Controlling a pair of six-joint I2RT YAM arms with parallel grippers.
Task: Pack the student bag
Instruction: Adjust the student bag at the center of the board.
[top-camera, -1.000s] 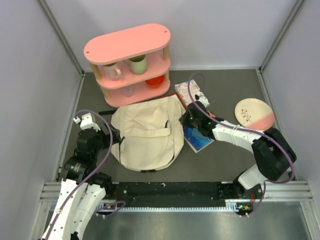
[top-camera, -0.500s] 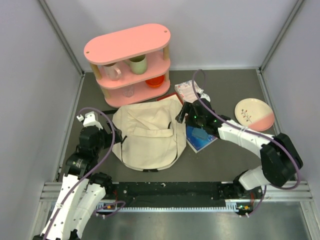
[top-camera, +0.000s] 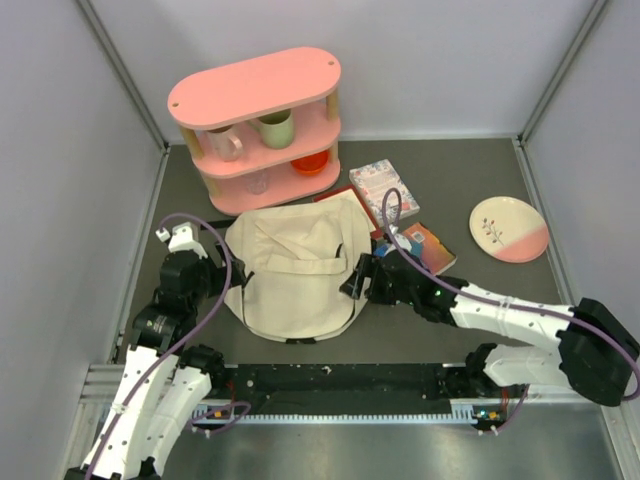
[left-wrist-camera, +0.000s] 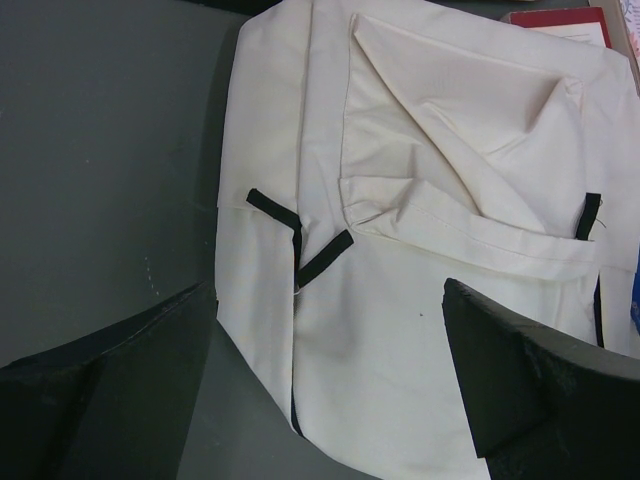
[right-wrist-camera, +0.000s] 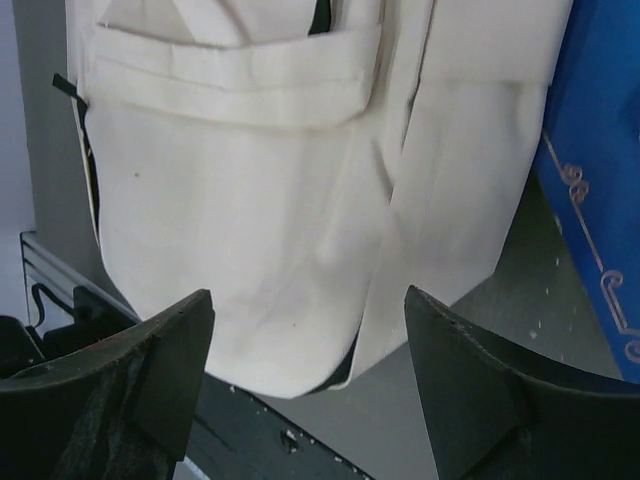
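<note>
Looking at where things sit: the student bag (top-camera: 295, 275) lies flat on the counter (top-camera: 470, 175), dead centre of the top view, just below the pink shelf (top-camera: 255, 95). Both arms reach over it. The left pincer (left-wrist-camera: 328, 290) is spread wide over the bag's left edge, near the little black strap tabs (left-wrist-camera: 322, 257). The right pincer (right-wrist-camera: 308, 294) is also wide and holding nothing, over the bag's lower right corner.

My read is that the step is getting hold of the bag so it can be opened up before anything goes in. To do that well I'd go for the doubled seam rather than the flat panel, since thin fabric like this probably just slides out of a shallow pinch. I'd also keep the left fingers off those strap tabs, because pulling a tab likely drags the whole bag instead of lifting a layer. With one side pinned and the other lifting, the mouth should gape instead of the bag skating around. The right side needs care too, as the blue book (right-wrist-camera: 590, 150) sits right beside that edge and could get caught.

Stuff I can't make out:
- Where the main opening actually is. I only see the front pocket flap (right-wrist-camera: 235, 75), and no zipper I'd trust.
- Whether either pincer is touching the cloth or just above it.
- Whether there's anything inside.
- Most of the red-edged book (top-camera: 338, 193), which is tucked under the bag's top edge.
- Part of the book pile at centre right of the top view, which the right arm covers.
</note>
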